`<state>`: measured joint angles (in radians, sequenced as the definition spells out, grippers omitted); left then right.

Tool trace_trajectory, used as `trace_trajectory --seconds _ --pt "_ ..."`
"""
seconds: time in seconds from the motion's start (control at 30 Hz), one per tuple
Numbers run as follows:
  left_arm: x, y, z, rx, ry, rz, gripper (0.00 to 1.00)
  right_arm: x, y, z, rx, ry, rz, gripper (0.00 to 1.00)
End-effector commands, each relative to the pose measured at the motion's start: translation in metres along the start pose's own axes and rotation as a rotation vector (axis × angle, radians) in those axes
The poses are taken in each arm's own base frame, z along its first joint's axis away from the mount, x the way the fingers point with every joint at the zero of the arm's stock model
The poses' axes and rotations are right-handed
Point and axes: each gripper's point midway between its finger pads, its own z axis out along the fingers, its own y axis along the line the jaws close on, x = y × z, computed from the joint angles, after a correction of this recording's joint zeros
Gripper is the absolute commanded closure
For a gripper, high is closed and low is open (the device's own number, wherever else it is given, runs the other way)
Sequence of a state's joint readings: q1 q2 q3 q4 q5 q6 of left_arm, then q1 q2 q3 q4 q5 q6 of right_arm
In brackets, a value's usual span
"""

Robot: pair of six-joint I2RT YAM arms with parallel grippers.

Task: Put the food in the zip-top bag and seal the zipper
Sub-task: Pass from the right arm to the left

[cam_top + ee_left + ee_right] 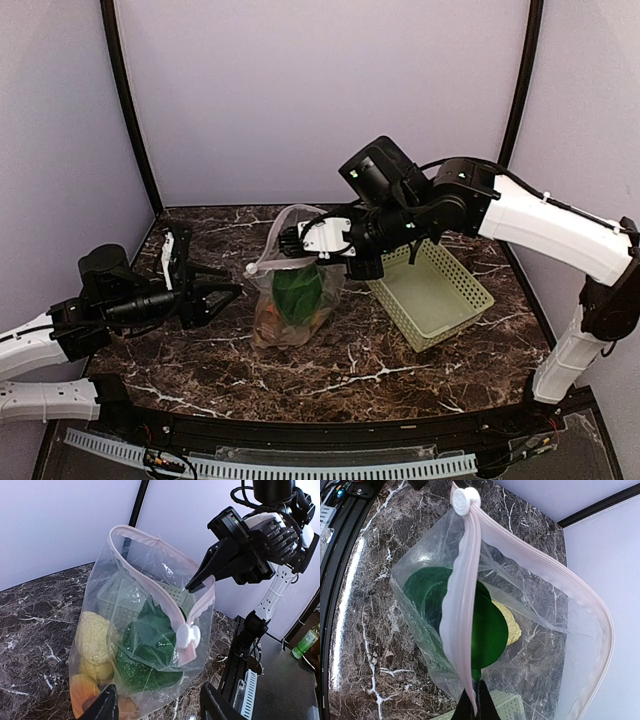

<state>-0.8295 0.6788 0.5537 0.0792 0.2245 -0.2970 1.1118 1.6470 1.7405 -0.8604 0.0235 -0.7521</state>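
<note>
A: Start wide. Take the dark, white-veined marble table first. Carries a clear, floppy zip-top bag near its middle, standing upright just left of a light-green lattice plastic basket.

B: Noted. Looks loaded, too: small plastic food inside, dark green piece in front, yellow pieces beside it, something orange low down.

A: Probably leaves only the sealing, then. Check the right gripper: jaws pinching the bag's rim and holding the top up. Now the left gripper: jaws spread, level with the bag's top, gripping nothing.

B: And the thin pinkish-white zipper strip?

A: Gapes in a wide loop on one side. Hard to say how much lies closed between the pinch and the small round white slider tab.

B: So how to finish it well?

A: Keep the right pinch firm and the strip taut. Bring the left jaws to the tab. Close on it squarely, not on loose film. Draw it along the line of the strip toward the open end, never sideways.

B: Or else?

A: Expect bunched film, a stalled tab, or a tipped bag spilling its load.
</note>
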Motion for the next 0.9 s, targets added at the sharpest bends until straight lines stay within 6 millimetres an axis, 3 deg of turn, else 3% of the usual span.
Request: trace_trajectory --seconds 0.0,0.17,0.63,0.87 --pt "-0.024 -0.020 -0.003 0.106 -0.156 0.122 0.46 -0.013 -0.018 -0.010 0.061 -0.052 0.028 1.00" --pt "-0.011 -0.017 0.009 0.117 -0.128 0.140 0.50 -0.014 -0.020 -0.008 0.064 -0.050 0.030 1.00" --pt "-0.010 -0.007 0.016 0.082 -0.148 0.152 0.68 -0.020 -0.022 -0.001 0.044 -0.051 0.049 1.00" --pt "-0.009 -0.001 0.019 0.045 -0.144 0.154 0.81 -0.022 -0.022 0.000 0.039 -0.055 0.052 1.00"
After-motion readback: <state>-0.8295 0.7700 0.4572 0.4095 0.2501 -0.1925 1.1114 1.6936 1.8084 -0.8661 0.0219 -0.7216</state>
